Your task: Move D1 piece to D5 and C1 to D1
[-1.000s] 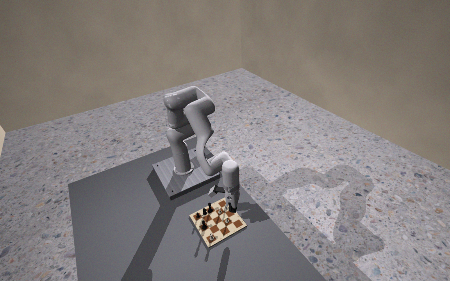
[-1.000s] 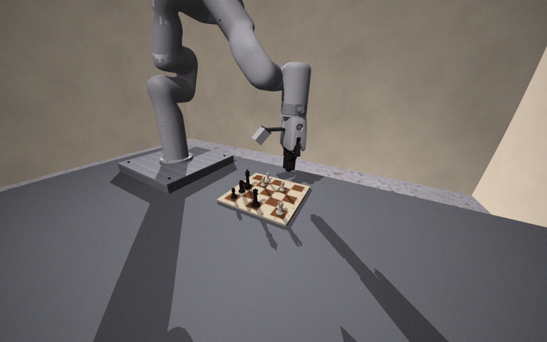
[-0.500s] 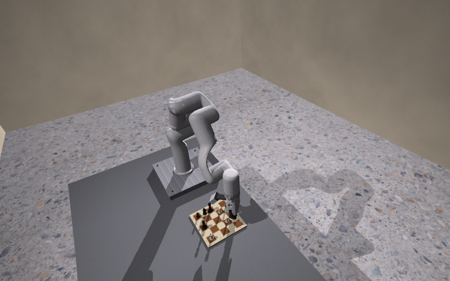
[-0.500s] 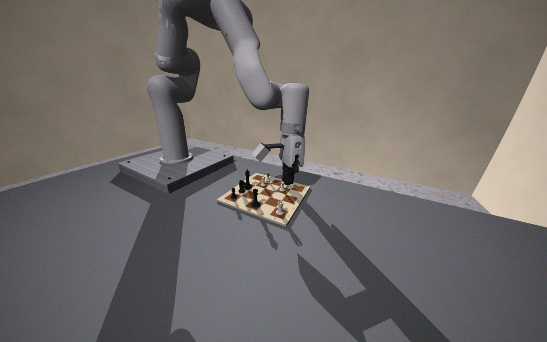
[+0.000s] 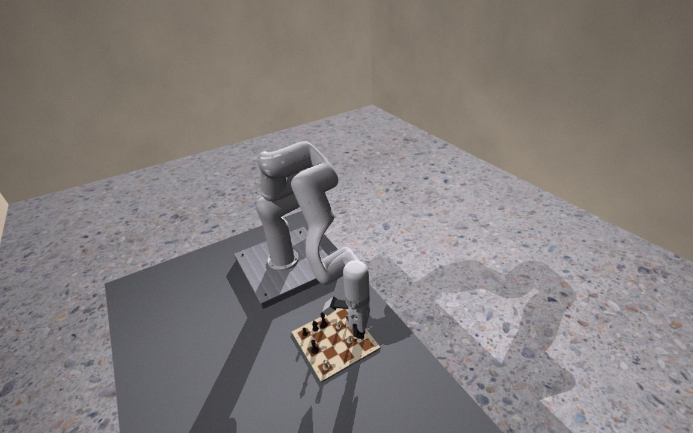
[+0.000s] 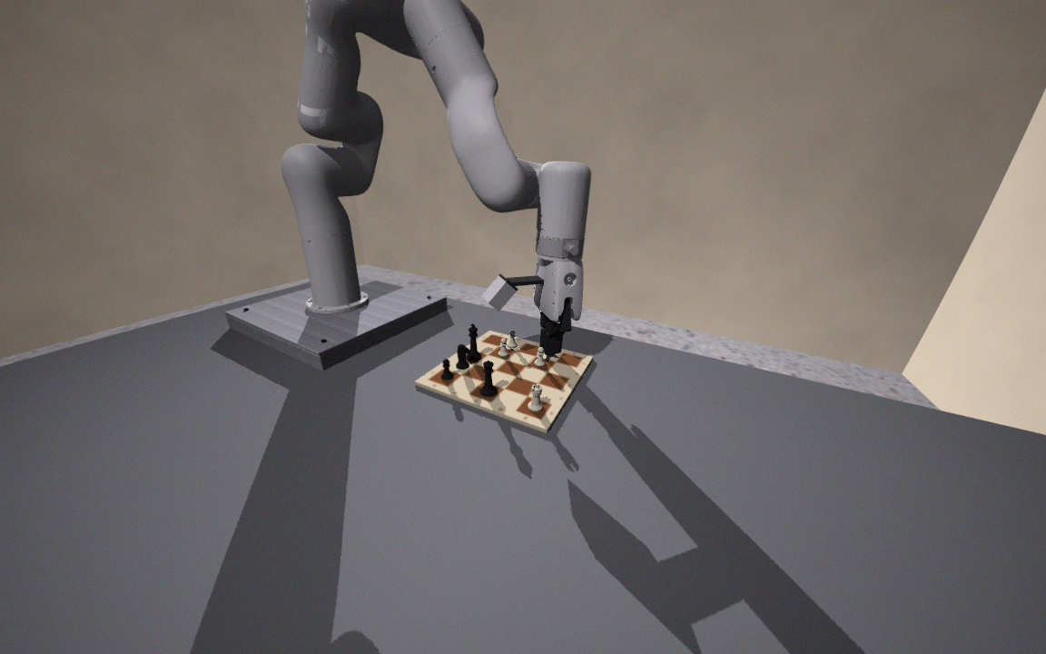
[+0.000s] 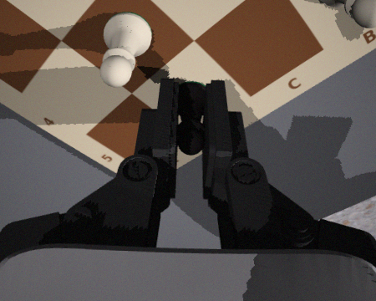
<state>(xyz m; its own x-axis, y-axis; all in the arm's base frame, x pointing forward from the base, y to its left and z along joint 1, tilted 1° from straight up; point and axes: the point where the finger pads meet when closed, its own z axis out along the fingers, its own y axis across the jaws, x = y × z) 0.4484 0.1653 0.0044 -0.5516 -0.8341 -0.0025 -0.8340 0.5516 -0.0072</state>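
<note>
My gripper [image 5: 358,337] [image 6: 551,352] [image 7: 190,106] is shut on a dark piece [image 7: 190,135] with a round head, like a black pawn. It is low over D5 of the board [image 5: 351,362] [image 6: 478,401] [image 7: 332,59]; whether its base touches the board cannot be told. A tall black piece [image 5: 314,347] [image 6: 488,380], like a queen, stands upright on C1. D1 beside it holds no piece. The white rook [image 5: 325,365] [image 6: 536,398] stands on E1. A white pawn [image 5: 349,340] [image 6: 540,357] [image 7: 127,35] stands on D4, close beside the fingers.
A black pawn [image 5: 304,332] [image 6: 446,370], a black knight [image 5: 315,326] [image 6: 461,358] and a black king [image 5: 323,321] [image 6: 473,344] stand along the A side. Two more white pieces stand farther back; one [image 6: 512,340] [image 7: 368,12] is near the B label.
</note>
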